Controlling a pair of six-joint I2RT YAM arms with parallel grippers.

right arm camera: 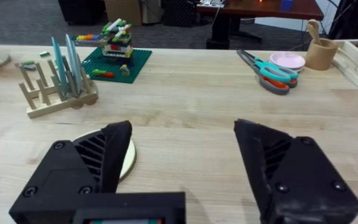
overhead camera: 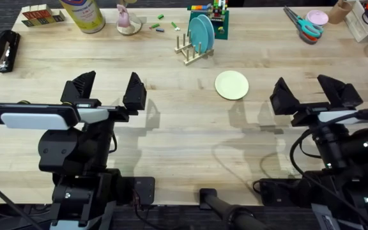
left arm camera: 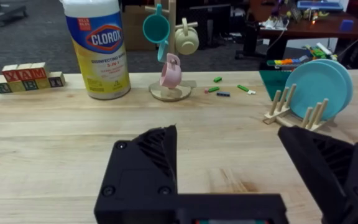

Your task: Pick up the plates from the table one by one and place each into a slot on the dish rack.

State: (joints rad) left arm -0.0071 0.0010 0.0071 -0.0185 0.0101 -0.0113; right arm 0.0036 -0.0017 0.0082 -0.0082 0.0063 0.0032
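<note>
Both grippers stand spread and empty over the table (overhead camera: 171, 128): the right gripper (overhead camera: 316, 94) at about three o'clock in the overhead view, the left gripper (overhead camera: 104, 91) at about nine, neither touching anything. Nearest the right one lies the cream-yellow plate (overhead camera: 232, 85), flat on the wood just off centre, at about ten o'clock from that gripper and partly hidden behind one black finger in the right wrist view. Further out, toward twelve o'clock, the dish rack (overhead camera: 192, 52) already holds two teal plates (overhead camera: 202, 32) upright between its pegs, with free slots left at its nearer end. Behind the rack sits a green block stand (overhead camera: 219, 19), and scissors (overhead camera: 303, 25) lie at about one o'clock. Judging by this, two plates are left to collect. The next move likely calls for the right arm to reach forward and left, lower its fingers around the cream-yellow plate's rim, and get under a thin edge lying flush on the wood.
</note>
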